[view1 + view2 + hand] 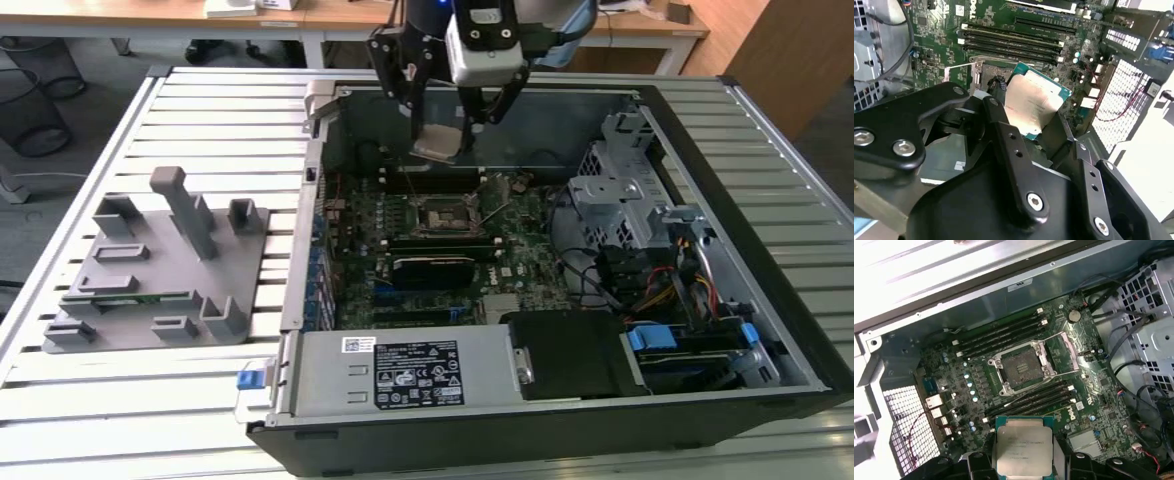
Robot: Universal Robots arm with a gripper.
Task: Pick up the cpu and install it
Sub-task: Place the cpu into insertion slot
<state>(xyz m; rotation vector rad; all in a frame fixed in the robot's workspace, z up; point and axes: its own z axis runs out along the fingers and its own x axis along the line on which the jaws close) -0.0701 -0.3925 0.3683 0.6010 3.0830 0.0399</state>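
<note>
My gripper hangs over the far part of the open computer case, shut on the cpu. The cpu is a flat silver-grey square with a thin green border, held tilted by two opposite edges. In the second wrist view the cpu sits between the black fingers of the gripper. Below it on the green motherboard lies the black socket, its frame and lever swung open and its bed bare. In the first wrist view the cpu is apart from the socket, nearer the camera.
Memory slots flank the socket. A black card lies nearer the front, a power supply at the case's front edge, and a metal drive cage with cables on the exterior view's right. A grey fixture stands on the slatted table.
</note>
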